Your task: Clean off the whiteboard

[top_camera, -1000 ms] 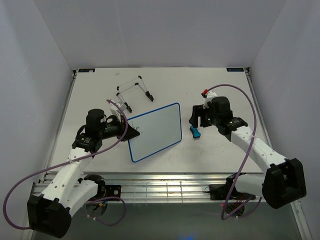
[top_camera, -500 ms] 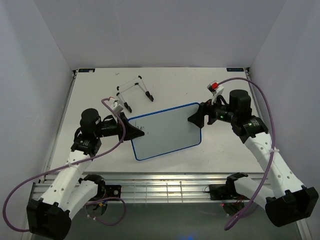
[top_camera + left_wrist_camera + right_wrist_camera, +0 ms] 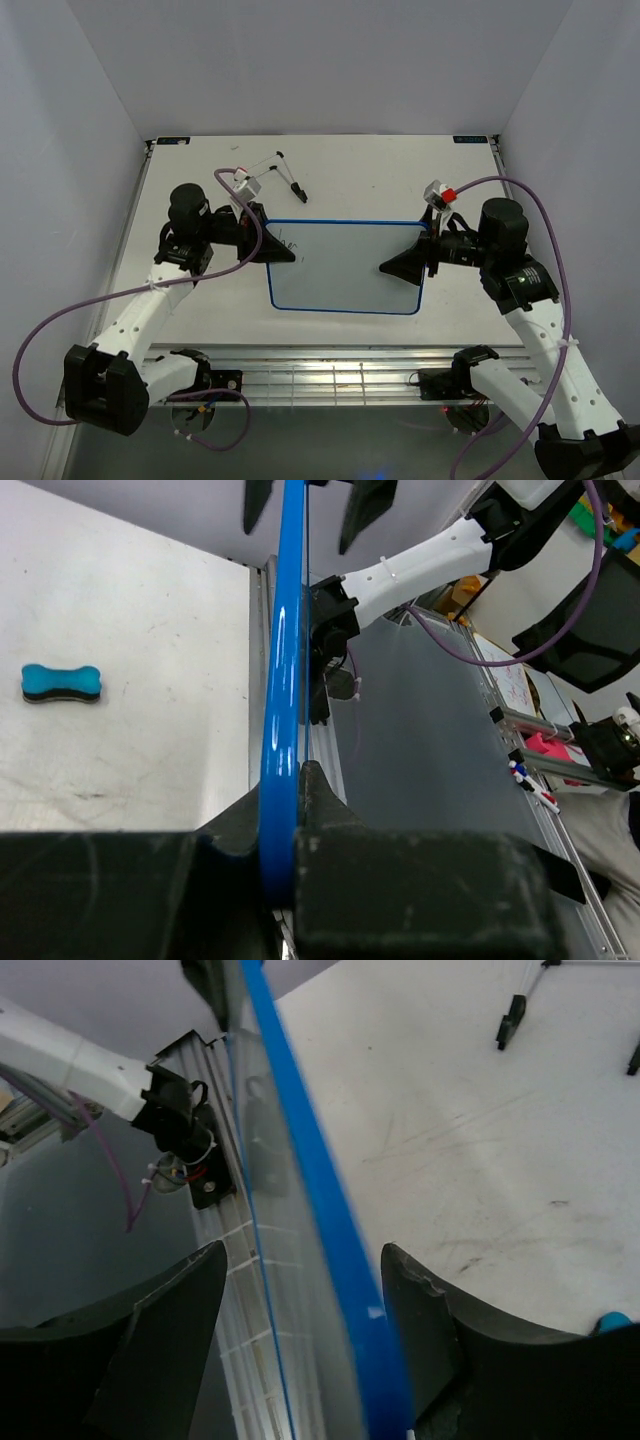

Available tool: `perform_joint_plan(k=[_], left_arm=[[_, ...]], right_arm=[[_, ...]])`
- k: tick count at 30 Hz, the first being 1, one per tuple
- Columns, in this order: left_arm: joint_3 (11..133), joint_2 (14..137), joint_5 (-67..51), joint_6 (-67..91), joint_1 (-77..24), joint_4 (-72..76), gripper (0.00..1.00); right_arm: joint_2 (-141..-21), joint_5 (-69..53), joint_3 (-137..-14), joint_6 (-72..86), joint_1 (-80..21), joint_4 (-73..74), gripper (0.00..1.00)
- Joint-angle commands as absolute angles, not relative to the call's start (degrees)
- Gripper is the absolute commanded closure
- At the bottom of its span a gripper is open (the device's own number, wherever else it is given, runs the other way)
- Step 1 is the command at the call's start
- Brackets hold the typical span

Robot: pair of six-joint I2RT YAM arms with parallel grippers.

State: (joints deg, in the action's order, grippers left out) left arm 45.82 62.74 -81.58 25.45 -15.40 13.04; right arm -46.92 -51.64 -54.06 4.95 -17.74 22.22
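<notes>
The whiteboard (image 3: 345, 270) is up in the air, off the table (image 3: 400, 170). It hangs over the middle of the table, closer to the near edge than to the far edge. It has a thin blue frame with round corners. From above its face looks white.

The left pincer (image 3: 278, 252) is closed tight on the left side of the whiteboard. In the left wrist view the blue frame (image 3: 283, 730) runs straight up between the two black fingers (image 3: 400, 900), and both fingers press on it.

The right pincer (image 3: 395, 268) is at the right side of the whiteboard. Its two fingers are spread wide apart. In the right wrist view the blue frame (image 3: 320, 1180) goes between them. One finger (image 3: 150, 1340) stands away from the board with a gap. The other finger (image 3: 430, 1330) is just beside the frame. I cannot tell if it touches. So the right pincer is open around the edge and does not squeeze it.

A small blue eraser (image 3: 60, 682) shaped like a bone lies flat on the table. It does not touch the board. From above you cannot see it.

A thin wire stand (image 3: 270, 172) with black feet sits near the far edge of the table, left of the middle. The left arm hides part of it.
</notes>
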Motion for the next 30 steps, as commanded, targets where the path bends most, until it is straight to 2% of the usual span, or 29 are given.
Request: perform_joint_plan(k=[1, 9, 12, 17, 23, 30], left_arm=[[52.02, 66.52, -88.41, 24.35, -15.64, 17.40, 1.00], [58.97, 76.37, -94.21, 22.94, -17.22, 17.58, 1.00], [59.68, 78.04, -97.46, 22.94, -17.31, 17.49, 1.00], [59.76, 78.40, -100.54, 21.98, -17.23, 17.58, 1.00], [62.66, 79.80, -101.16, 22.50, -17.23, 17.49, 1.00], [65.65, 81.91, -99.85, 23.38, -17.49, 17.49, 1.00]], right_arm=[[-43.25, -58.62, -53.61, 8.69, -17.67, 19.16, 0.32], [-39.81, -59.33, -53.52, 12.48, -17.58, 20.04, 0.45], [-40.25, -55.21, -55.28, 10.64, -17.49, 23.02, 0.50], [-41.40, -45.38, -59.76, 6.25, -17.14, 31.72, 0.52], [-39.56, -41.05, -62.66, 1.93, -17.14, 38.75, 0.50], [-38.14, -48.15, -63.28, 1.58, -17.14, 37.98, 0.56]])
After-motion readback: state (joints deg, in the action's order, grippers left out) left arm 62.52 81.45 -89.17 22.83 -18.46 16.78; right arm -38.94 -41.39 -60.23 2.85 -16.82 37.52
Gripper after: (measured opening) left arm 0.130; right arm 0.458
